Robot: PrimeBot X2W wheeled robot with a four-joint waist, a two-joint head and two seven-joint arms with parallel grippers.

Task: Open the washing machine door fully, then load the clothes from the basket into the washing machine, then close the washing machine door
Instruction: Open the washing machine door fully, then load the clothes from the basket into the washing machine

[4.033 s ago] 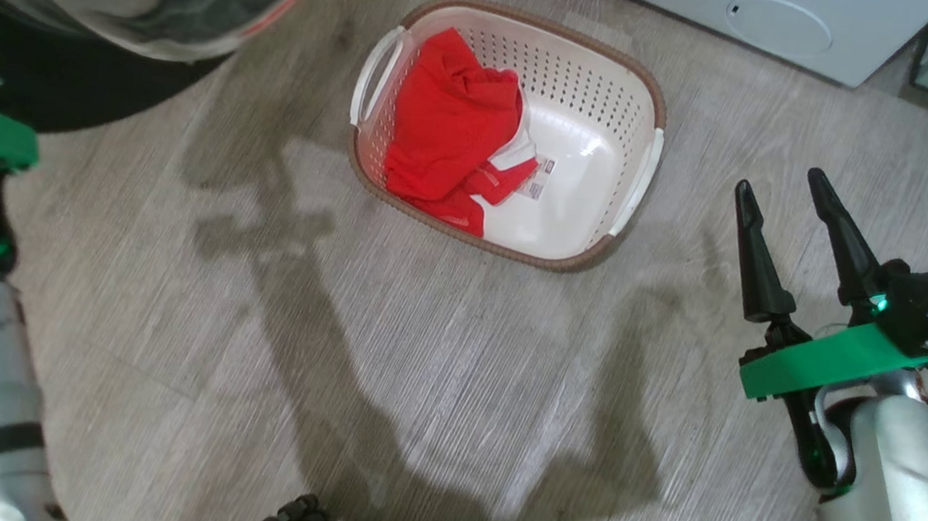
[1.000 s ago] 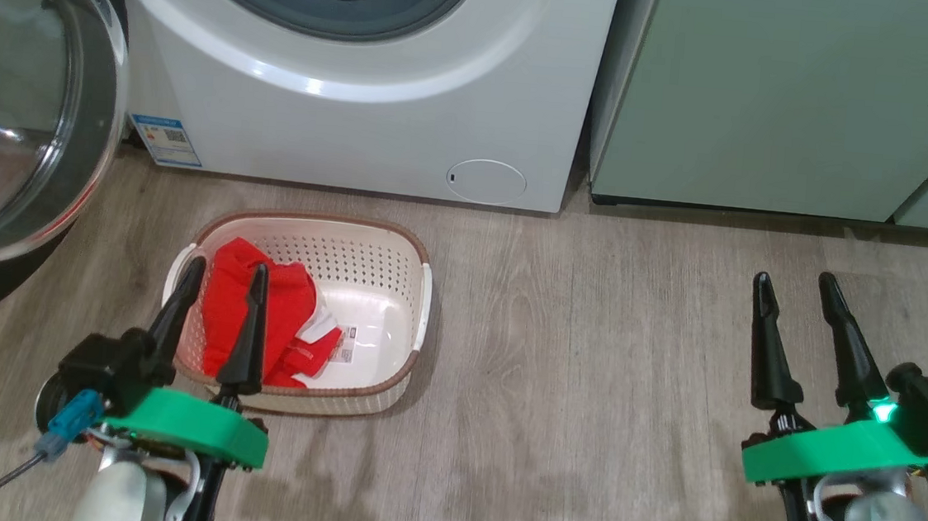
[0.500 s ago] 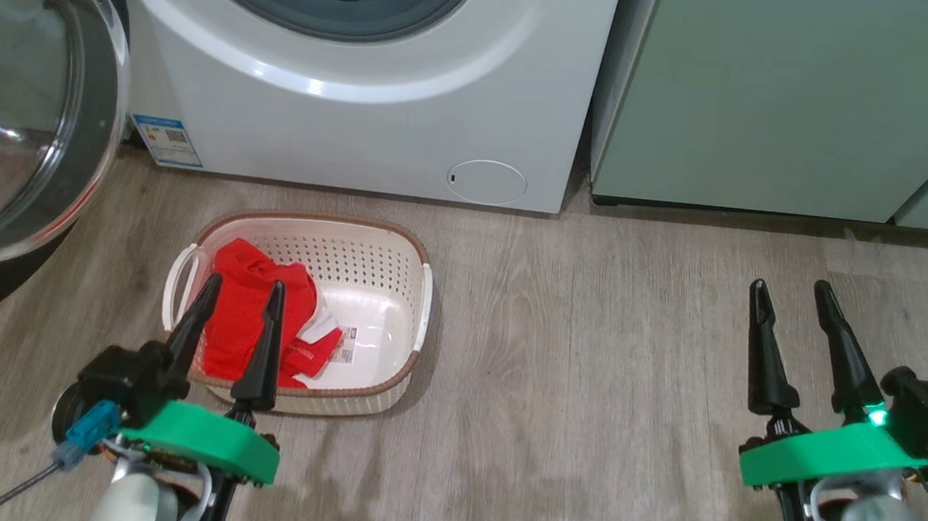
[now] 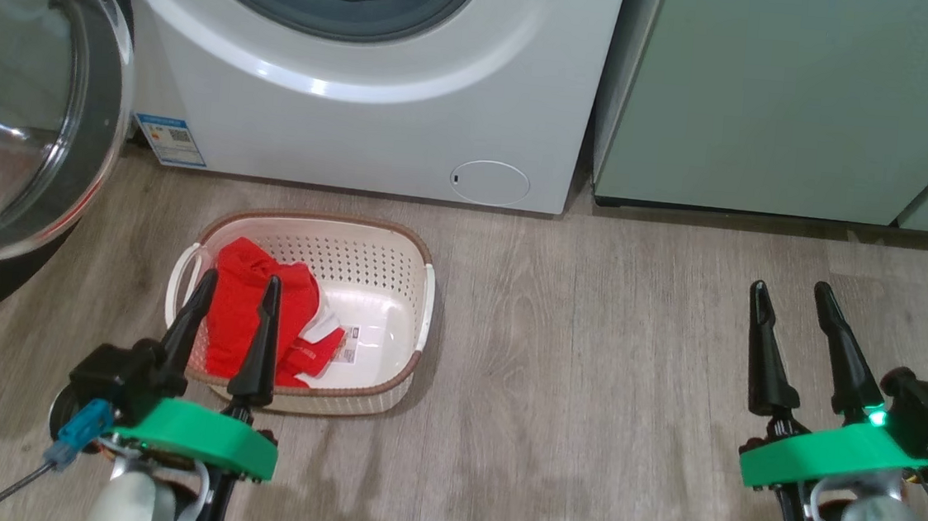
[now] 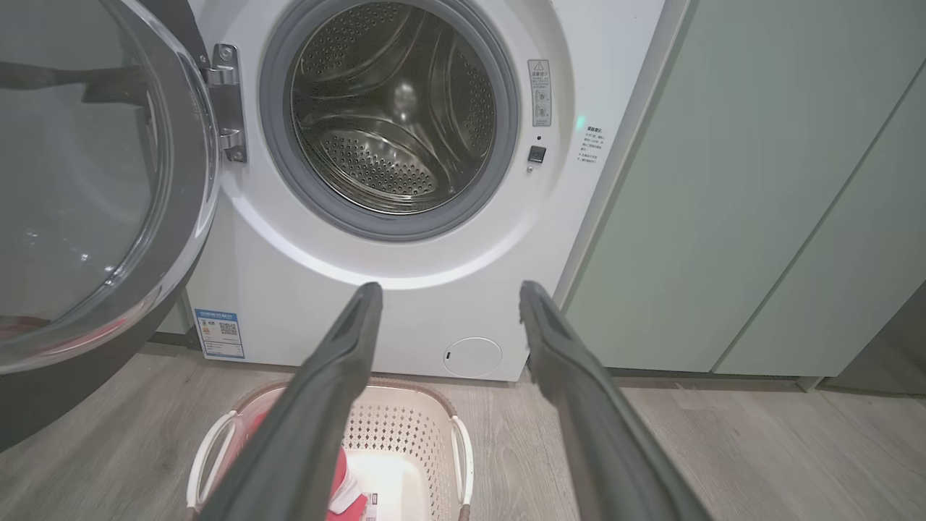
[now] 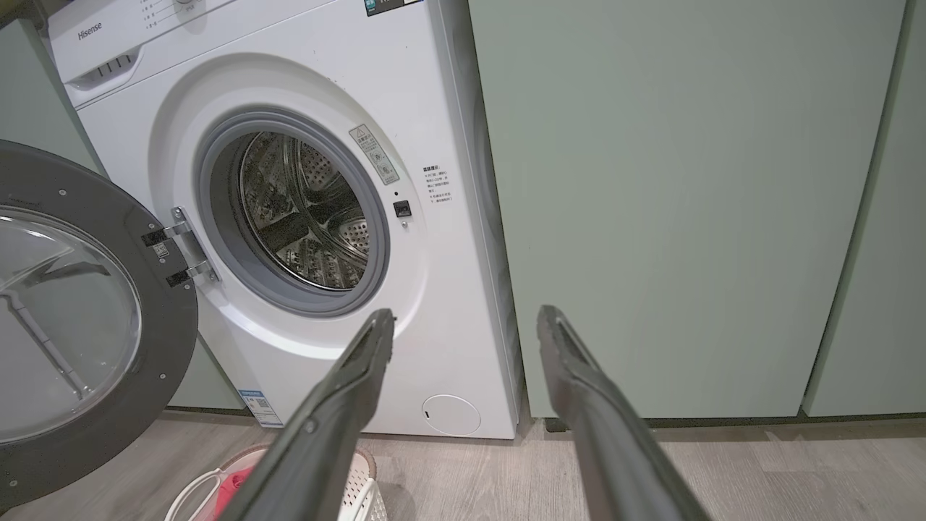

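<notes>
The white washing machine point(image 4: 362, 79) stands ahead with its steel drum point(image 5: 391, 116) showing. Its washing machine door point(image 4: 22, 93), black-rimmed with a glass bowl, is swung wide to the left. On the floor in front sits the cream basket point(image 4: 373, 257). The red clothes point(image 4: 236, 317) lie bunched in its left half. My left gripper point(image 4: 241, 277) hovers open over the basket's near left side, above the clothes, with nothing between its fingers. My right gripper point(image 4: 790, 286) stands open and empty over bare floor far to the right.
Pale green cabinets point(image 4: 775, 94) stand right of the washer. A blue sticker point(image 4: 169, 138) and a small round flap point(image 4: 489, 182) mark the washer's lower front. Wood floor point(image 4: 590, 345) stretches between the basket and my right gripper.
The head camera has swung from looking down at the basket to facing the washer. In the last second my left gripper drifted slightly back and right, its fingers spreading a touch.
</notes>
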